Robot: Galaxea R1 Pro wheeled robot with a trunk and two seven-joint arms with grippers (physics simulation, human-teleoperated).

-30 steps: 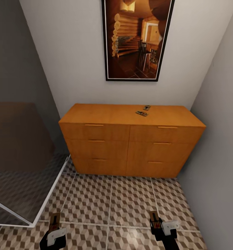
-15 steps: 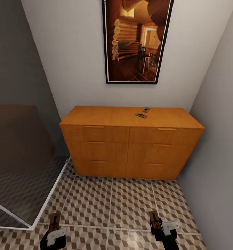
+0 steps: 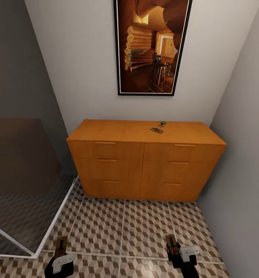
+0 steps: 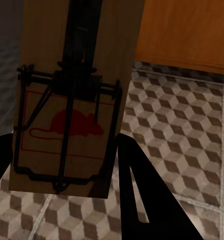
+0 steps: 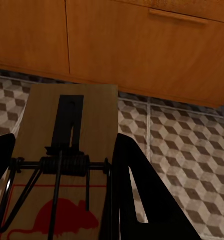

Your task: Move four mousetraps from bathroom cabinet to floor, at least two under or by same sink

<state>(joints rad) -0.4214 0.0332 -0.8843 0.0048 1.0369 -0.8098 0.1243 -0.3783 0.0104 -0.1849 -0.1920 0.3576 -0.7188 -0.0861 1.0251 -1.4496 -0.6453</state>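
Note:
The orange-brown cabinet [image 3: 145, 162] stands against the far wall. Two mousetraps lie on its top, one [image 3: 157, 130] just in front of the other [image 3: 162, 124]. Low in the head view, my left gripper [image 3: 60, 255] is shut on a third mousetrap [image 3: 60, 244], and my right gripper [image 3: 172, 253] is shut on a fourth mousetrap [image 3: 171, 243]. The left wrist view shows its mousetrap [image 4: 66, 100] between dark fingers [image 4: 142, 200], above the cube-patterned bathroom floor [image 4: 192, 130]. In the right wrist view the held mousetrap [image 5: 66, 165] points toward the cabinet drawers [image 5: 142, 45]. The sink is out of view.
A glass shower screen with a white frame [image 3: 33, 216] closes off the left side. A grey wall [image 3: 245, 162] runs close along the right. A framed picture [image 3: 150, 46] hangs above the cabinet. Patterned floor tiles [image 3: 125, 227] lie between me and the cabinet.
The whole head view has shifted slightly, with cabinet and picture sitting a little lower in the frame, so the camera moved. Both grippers keep hold of their mousetraps.

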